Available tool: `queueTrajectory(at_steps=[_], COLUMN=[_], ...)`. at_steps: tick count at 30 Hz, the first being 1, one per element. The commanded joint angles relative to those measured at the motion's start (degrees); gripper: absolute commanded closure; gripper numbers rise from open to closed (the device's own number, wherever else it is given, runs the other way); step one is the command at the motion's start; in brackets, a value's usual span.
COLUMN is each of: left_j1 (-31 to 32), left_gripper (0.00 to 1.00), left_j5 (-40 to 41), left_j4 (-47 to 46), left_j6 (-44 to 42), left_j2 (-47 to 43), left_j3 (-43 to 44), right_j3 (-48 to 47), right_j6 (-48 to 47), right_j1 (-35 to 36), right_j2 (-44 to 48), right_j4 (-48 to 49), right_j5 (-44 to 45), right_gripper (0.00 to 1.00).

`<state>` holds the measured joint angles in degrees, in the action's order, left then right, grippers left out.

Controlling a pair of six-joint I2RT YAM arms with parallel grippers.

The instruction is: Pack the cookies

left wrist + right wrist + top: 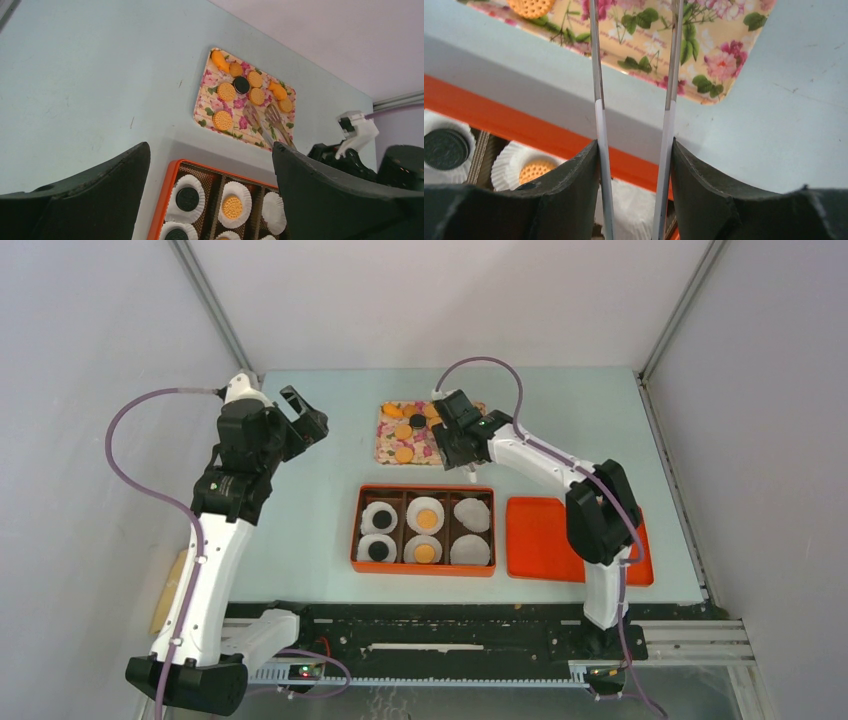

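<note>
The left arm (215,530) bends up over the table's left side, the left claw (308,418) spread wide. The right arm (545,462) reaches to the flowered tray (235,106), the right claw (634,150) clamped on metal tongs (596,65). Most cookies (402,432) lie on that tray, and four sit in paper cups in the orange box (425,487).

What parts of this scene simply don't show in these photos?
Right wrist view: tips of the tongs, cut off by the top edge.
Top view: part of the tray, under the right gripper.
Left wrist view: near row of the box, cut off by the bottom edge and the left gripper.
Top view: tan thing behind the left arm, unidentifiable.
</note>
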<state>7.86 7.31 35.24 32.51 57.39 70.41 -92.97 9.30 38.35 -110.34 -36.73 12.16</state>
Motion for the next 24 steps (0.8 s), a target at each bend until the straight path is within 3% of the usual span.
queueTrajectory(at_steps=[1,8,14,19,24], left_j1=[0.2,0.3,0.2,0.2,0.2], left_gripper=[0.04,0.04,0.04,0.04,0.04], left_j5=[0.9,1.2,1.5,0.8,0.0], left_j4=[-0.6,-0.3,-0.1,-0.1,-0.5], left_j6=[-1.5,-1.7,-1.7,-1.4,-0.6], left_j2=[-0.7,-0.8,-1.0,-1.0,-1.6], left_j3=[-0.7,-0.9,-0.8,-0.8,-1.4], right_j3=[-5.9,-11.2,-10.5,-5.6,3.5], right_j6=[-0.5,-1.1,-0.6,0.6,1.1], right_j1=[-1.1,-2.4,-2.9,-2.5,-1.2], right_j2=[-4.0,-8.4,-7.2,0.8,14.3], right_j4=[1.8,0.4,-0.3,0.7,1.2], right_j5=[-0.8,-1.7,-4.1,-3.6,-2.3], right_gripper=[0.42,0.47,0.75,0.83,0.84])
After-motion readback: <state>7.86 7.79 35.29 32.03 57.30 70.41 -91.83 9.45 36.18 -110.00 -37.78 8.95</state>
